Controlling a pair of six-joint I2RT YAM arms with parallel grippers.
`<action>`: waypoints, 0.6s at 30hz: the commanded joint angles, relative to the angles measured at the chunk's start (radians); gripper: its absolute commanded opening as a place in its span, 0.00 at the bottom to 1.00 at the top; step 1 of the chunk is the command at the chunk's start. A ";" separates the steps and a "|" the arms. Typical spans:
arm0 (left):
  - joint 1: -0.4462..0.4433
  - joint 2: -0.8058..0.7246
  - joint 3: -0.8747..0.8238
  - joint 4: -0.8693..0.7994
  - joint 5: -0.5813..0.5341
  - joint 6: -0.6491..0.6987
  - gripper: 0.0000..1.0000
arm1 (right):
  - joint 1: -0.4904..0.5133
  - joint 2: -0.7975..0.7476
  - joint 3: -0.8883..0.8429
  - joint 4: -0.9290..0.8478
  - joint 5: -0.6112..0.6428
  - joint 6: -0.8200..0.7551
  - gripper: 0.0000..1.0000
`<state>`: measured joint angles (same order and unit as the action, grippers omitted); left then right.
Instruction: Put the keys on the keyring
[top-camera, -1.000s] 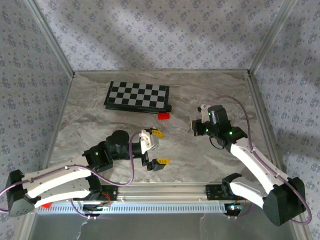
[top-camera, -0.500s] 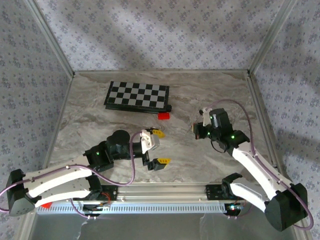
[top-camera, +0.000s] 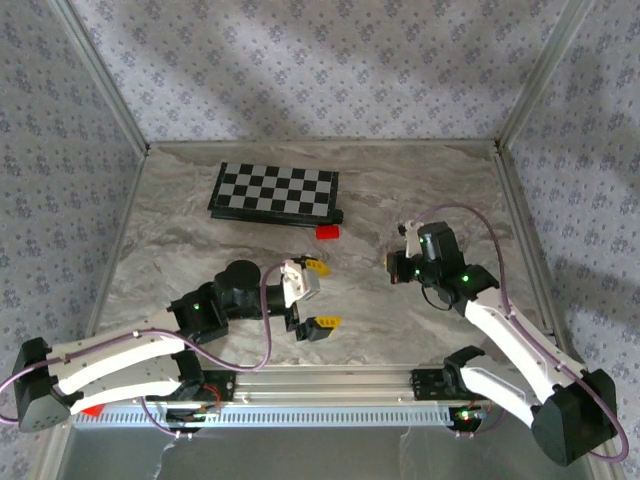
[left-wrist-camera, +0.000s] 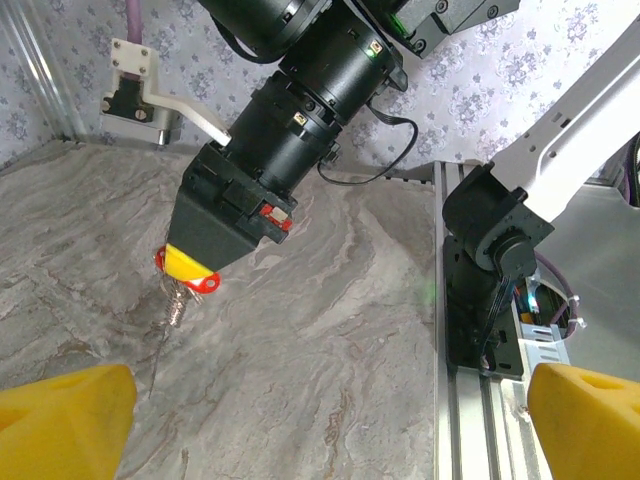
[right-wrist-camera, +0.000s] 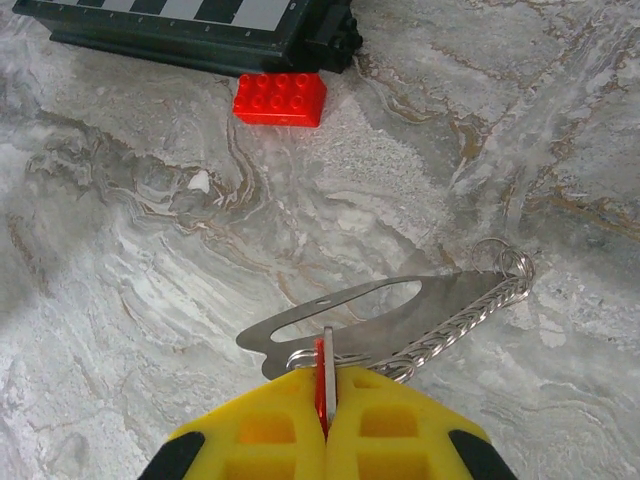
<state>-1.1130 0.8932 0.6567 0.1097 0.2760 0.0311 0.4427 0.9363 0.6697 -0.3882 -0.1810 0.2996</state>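
Red plastic, seen edge-on as a thin sliver, is the key (right-wrist-camera: 320, 372), and the right claw (right-wrist-camera: 327, 400) is shut on it, yellow pads pressed together with the tag between them. The claw is well above the tabletop (top-camera: 180, 250), right of centre and well apart from the red block (right-wrist-camera: 280, 100) and the chessboard (top-camera: 275, 190).

The keyring (right-wrist-camera: 470, 315) hangs from the same pinch. Its braided silver chain runs out to a small round loop at the far end, beside a flat silvery plate (right-wrist-camera: 455, 292) with a long slot. From the left wrist view the chain trails down from the claw tip and seems to reach the tabletop.

My reading is that the threading step is in hand: key and ring are gathered at one claw. Whether the tag already sits on the ring I cannot tell, since the join is hidden between the pads.

The left claw (top-camera: 318, 296) stands wide open and empty near the middle, facing the right one. The next move likely calls for it to close in and take the dangling chain or plate, steadying it so the tag can be worked along. The chain is limp and thin, so a careful, well-aimed pinch is needed.
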 joint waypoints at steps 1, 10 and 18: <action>-0.004 0.003 0.003 0.042 0.023 -0.019 1.00 | 0.011 -0.017 -0.014 -0.015 -0.008 0.024 0.00; -0.004 -0.004 -0.013 0.057 0.020 -0.021 1.00 | 0.024 -0.016 -0.027 -0.012 -0.002 0.033 0.00; -0.004 -0.007 -0.012 0.048 0.023 -0.028 1.00 | 0.043 -0.038 -0.055 0.000 0.003 0.060 0.00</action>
<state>-1.1130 0.8932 0.6346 0.1276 0.2760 0.0154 0.4759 0.9127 0.6312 -0.3870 -0.1806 0.3332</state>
